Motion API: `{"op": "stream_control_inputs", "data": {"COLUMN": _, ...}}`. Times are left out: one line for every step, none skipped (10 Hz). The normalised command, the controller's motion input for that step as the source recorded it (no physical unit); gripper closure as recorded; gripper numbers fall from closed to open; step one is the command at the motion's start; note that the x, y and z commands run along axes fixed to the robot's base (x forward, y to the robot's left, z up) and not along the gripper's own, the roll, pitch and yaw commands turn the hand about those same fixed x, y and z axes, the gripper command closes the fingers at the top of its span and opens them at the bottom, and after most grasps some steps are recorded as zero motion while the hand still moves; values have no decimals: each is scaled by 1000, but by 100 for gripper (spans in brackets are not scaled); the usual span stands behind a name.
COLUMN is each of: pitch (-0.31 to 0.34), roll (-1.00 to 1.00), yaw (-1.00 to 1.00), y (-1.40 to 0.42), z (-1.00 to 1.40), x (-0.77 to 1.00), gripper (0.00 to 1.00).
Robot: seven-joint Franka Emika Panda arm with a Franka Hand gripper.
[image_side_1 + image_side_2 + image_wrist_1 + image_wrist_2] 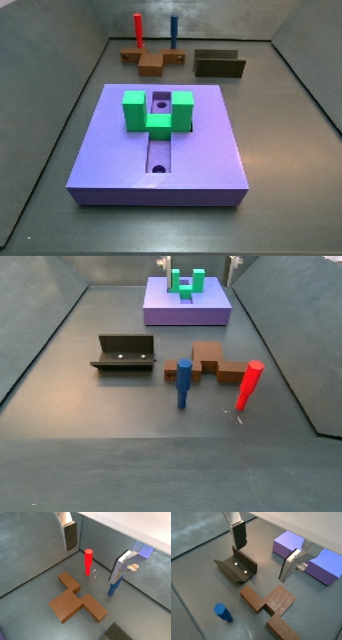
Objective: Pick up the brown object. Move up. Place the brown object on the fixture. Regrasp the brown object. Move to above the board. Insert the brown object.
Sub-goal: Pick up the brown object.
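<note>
1. In a side view the brown object (211, 362) lies flat on the grey floor (94, 446), just behind the blue peg (185, 383) and the red peg (247, 386), which both stand upright nearest the camera.
2. Its long flat bar runs across that view, from 9 o'clock to 3 o'clock, with the short stem of the T pointing away toward 12 o'clock, toward the board (187, 306).
3. In a wrist view the brown object (75, 598) shows the same T shape lying flat, with nothing touching it; the red peg (88, 561) and the blue peg (114, 588) stand beyond it, apart from it.
4. The fixture (124, 354) sits on the floor at 9 o'clock of the brown object, near it but not touching, its open side facing up.
5. In a wrist view the gripper (266, 549) hangs above the floor, over the brown object (271, 607).
6. Its jaws stand wide apart and nothing is between them; neither finger (238, 535) touches any piece.
7. Farthest back, the board carries the green block (189, 282) on its top.
8. In a side view the board (162, 146) shows its lengthwise slot (159, 150), the green block (158, 111) astride it, and the brown object (154, 62) well beyond.
</note>
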Motion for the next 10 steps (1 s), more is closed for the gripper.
{"op": "stream_control_inputs", "data": {"pitch": -123, "roll": -123, "yaw": 0, "y": -137, "z": -249, "x": -74, "gripper": 0}}
{"op": "stream_control_inputs", "data": {"pitch": -163, "roll": -161, "yaw": 20, "y": -243, "z": -286, "x": -217, "gripper": 0}}
{"op": "stream_control_inputs", "data": {"pitch": -164, "roll": -193, "yaw": 0, "y": -469, "z": -449, "x": -323, "gripper": 0}}
{"op": "stream_control_inputs", "data": {"pitch": -167, "roll": -189, "yaw": -129, "y": -649, "z": -514, "x": -306, "gripper": 0}}
{"op": "stream_control_inputs", "data": {"pitch": -156, "roll": -159, "yaw": -134, "y": -694, "z": -589, "x": -249, "gripper": 0}}
{"op": "stream_control_inputs", "data": {"pitch": -167, "roll": -104, "yaw": -149, "y": -574, "z": -691, "x": -223, "gripper": 0}}
{"op": "stream_control_inputs", "data": {"pitch": -147, "roll": -77, "yaw": -249, "y": -243, "z": -863, "x": -37, "gripper": 0}}
{"op": "stream_control_inputs", "data": {"pitch": -77, "roll": 0, "yaw": -337, "y": 0, "z": -989, "x": -3, "gripper": 0}}
{"op": "stream_control_inputs", "data": {"pitch": 0, "roll": 140, "yaw": -494, "y": 0, "z": -789, "x": -3, "gripper": 0}}
{"op": "stream_control_inputs", "data": {"pitch": -3, "roll": 137, "yaw": -331, "y": 0, "z": -723, "x": -126, "gripper": 0}}
